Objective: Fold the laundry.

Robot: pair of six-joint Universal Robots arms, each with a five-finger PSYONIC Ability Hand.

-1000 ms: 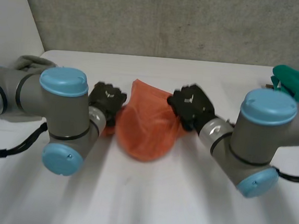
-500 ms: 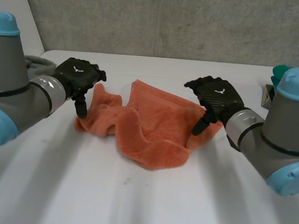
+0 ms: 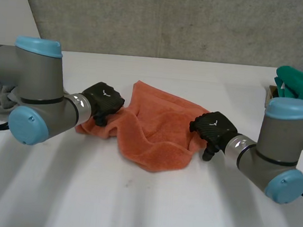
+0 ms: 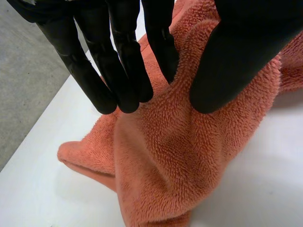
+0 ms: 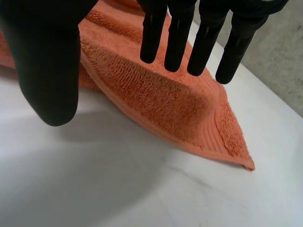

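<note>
Orange towel (image 3: 155, 132) is lying rumpled mid-table (image 3: 132, 207). The left hand (image 3: 104, 97) is down on its left end with fingers (image 4: 118, 61) straight and relaxed, and a raised fold sits between them and the thumb, not squeezed as far as I can see. The right hand (image 3: 213, 127) is at the towel's right edge near a corner, open too, with straight fingers (image 5: 180, 33) over the hem and the thumb out over bare table, and there's a green cloth (image 3: 302, 84) well off by the right arm.
</note>
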